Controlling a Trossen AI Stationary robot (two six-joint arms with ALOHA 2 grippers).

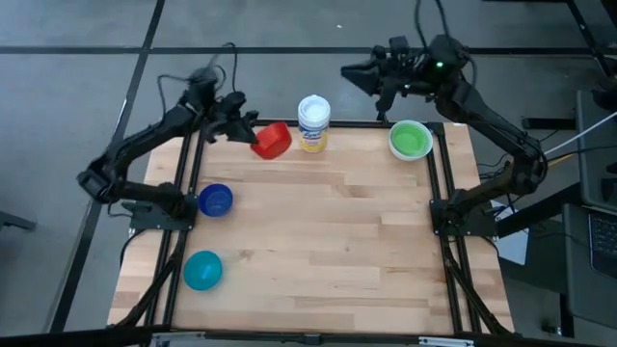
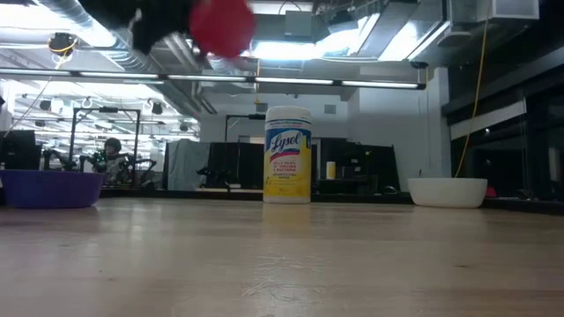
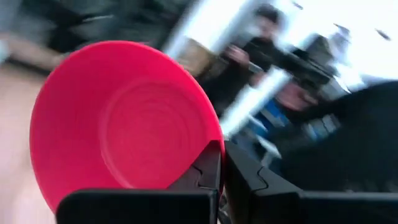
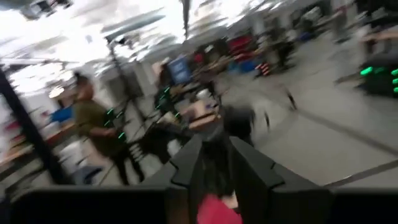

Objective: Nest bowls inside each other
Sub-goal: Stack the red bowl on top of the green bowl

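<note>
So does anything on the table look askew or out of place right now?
Only the red bowl: the left gripper, shut on its rim, holds it tipped on its side above the table's far edge, beside the Lysol canister. The green bowl, blue bowl and teal bowl sit upright.

A white tub of Lysol wipes [image 1: 313,123] with a yellow label stands upright near the far edge of the wooden table [image 1: 318,231], in the middle of that edge. In the low view the tub [image 2: 287,155] shows its label face-on. Behind the table lies a workshop room with ceiling pipes [image 2: 264,79] and dark desks. A person [image 2: 111,154] sits far back there; another person [image 4: 93,124] stands, blurred, in the right wrist view.
</note>
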